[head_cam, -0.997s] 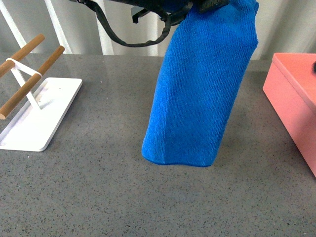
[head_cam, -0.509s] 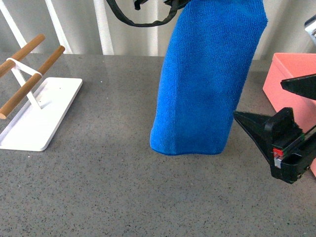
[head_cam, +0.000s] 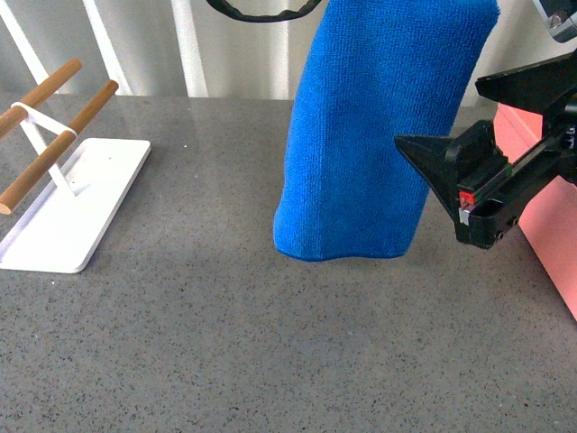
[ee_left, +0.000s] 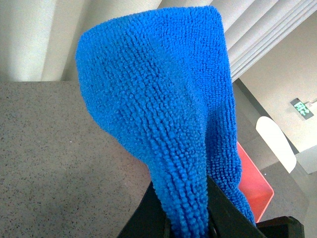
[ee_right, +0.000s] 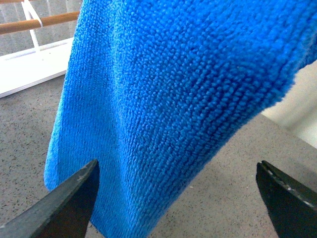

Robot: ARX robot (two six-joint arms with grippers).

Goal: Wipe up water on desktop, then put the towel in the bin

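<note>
The bright blue towel [head_cam: 379, 135] hangs lengthwise from above, and its lower edge is just clear of the speckled grey desktop [head_cam: 225, 343]. My left gripper is above the front view. In its wrist view the left gripper [ee_left: 185, 218] is shut on a fold of the towel [ee_left: 158, 99]. My right gripper [head_cam: 437, 113] is open, right beside the towel's right edge. In the right wrist view the towel [ee_right: 173, 74] hangs in front of the right gripper [ee_right: 177, 166], partly between the fingers. The salmon-pink bin [head_cam: 552, 244] stands at the right edge, behind the right arm.
A flat white tray with two wooden rods [head_cam: 72, 207] sits at the left of the desktop. A black cable loop [head_cam: 261, 11] hangs at the top. A white pleated curtain hangs behind the desktop's far edge.
The towel has been lifted and carried slightly right. My right gripper has come into view from the right and moved left, close to the towel's edge.
</note>
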